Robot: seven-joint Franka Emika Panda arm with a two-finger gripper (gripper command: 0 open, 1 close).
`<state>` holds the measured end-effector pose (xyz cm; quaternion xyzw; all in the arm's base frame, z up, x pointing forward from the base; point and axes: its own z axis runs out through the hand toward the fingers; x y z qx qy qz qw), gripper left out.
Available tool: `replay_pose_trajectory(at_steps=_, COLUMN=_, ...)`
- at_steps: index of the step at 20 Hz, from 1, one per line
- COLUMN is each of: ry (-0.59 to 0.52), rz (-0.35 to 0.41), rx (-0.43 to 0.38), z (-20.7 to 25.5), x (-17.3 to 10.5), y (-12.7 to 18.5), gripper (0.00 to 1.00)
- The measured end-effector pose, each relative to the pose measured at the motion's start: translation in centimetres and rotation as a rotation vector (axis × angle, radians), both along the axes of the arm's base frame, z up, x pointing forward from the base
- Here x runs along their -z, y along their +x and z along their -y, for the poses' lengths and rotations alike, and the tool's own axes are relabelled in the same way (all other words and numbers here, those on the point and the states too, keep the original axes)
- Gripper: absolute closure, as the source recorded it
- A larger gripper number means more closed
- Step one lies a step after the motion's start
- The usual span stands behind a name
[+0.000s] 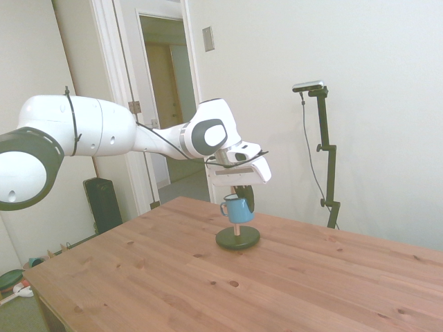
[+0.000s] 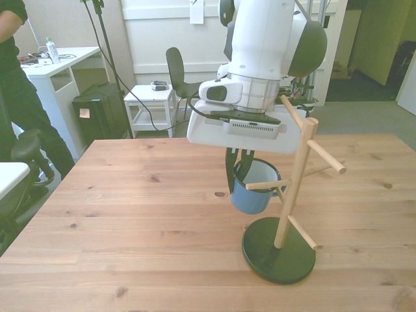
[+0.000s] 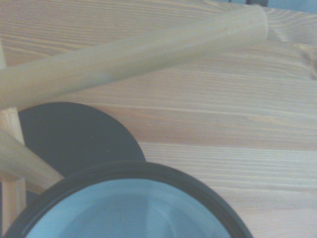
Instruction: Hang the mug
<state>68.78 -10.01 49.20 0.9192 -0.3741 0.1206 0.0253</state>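
Hanging step: jaws clamped on mug (image 2: 252, 190) rim, peg (image 2: 265, 185) reaching mug; next, confirm handle seated on mug tree (image 2: 294, 188), release

The small light-blue enamel mug (image 2: 255, 188) with white inside and thin dark rim hangs upright above the table. A wooden peg (image 2: 263, 185) runs beside its rim.
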Motion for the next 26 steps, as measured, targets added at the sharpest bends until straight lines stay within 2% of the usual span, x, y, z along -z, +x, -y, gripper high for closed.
replay_pose_trajectory(at_steps=12, ry=0.074, rz=-0.004, rx=-0.078, z=1.7, x=0.7, y=-0.1, gripper=1.0)
replay_pose_trajectory(at_steps=26, ry=0.08, rz=0.016, rx=-0.082, z=2.3, x=1.7, y=0.4, gripper=1.0)
